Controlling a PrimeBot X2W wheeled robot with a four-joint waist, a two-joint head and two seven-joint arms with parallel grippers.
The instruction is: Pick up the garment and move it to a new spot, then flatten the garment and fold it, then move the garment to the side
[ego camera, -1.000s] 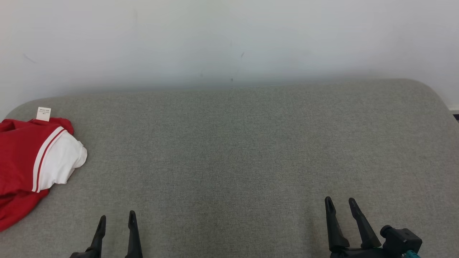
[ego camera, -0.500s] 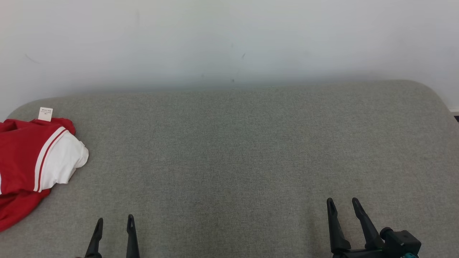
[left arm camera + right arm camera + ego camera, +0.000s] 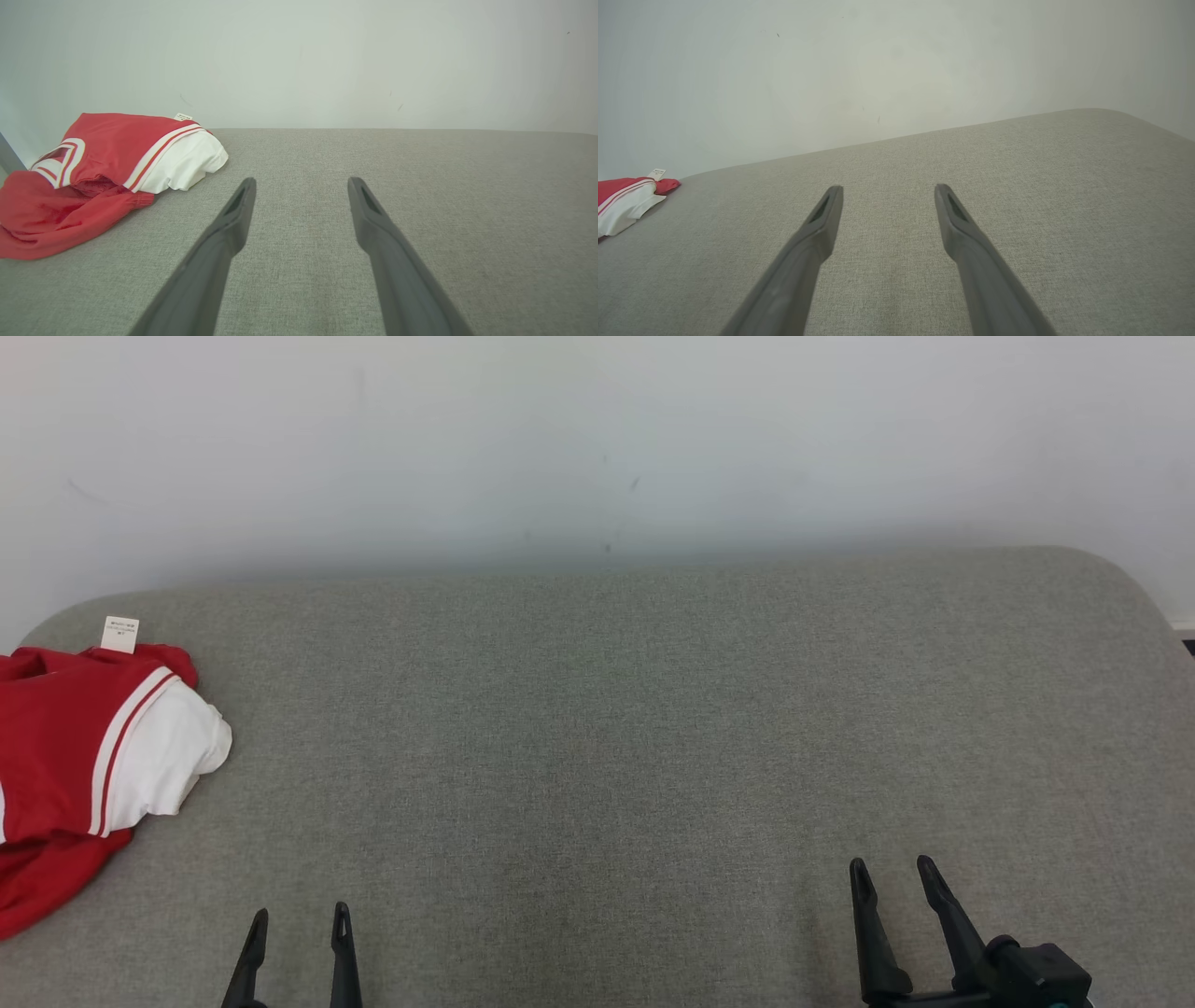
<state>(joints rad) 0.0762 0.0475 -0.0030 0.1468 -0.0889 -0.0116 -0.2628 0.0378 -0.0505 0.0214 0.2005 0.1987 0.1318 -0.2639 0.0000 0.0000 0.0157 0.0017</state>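
A small white tag [image 3: 119, 634] sticks up from the far edge of the garment [image 3: 84, 756]. It carries a few lines of tiny dark print, too small to read from here.

The garment is bright red with a plain white panel. A white band with a thin red stripe through it runs along the seam where the two colours meet. It lies bunched in a heap, not spread flat, at the left end of the grey fabric surface [image 3: 607, 756], close to the pale wall [image 3: 597, 439] behind. The left edge of the head view cuts part of it off. In the left wrist view, the top layer is smooth red cloth with more white striping curving round on its left. The white panel bulges in a rounded fold toward the middle of the surface. A looser, crumpled red part with a gathered hem spills out toward the front.

The left gripper [image 3: 300, 911] sits over the front of the surface with its two dark fingers spread and nothing between them. It is apart from the garment, which lies ahead and to its left. The right gripper [image 3: 890, 863] is spread just as wide and holds nothing. It is toward the right end, well apart from the garment.
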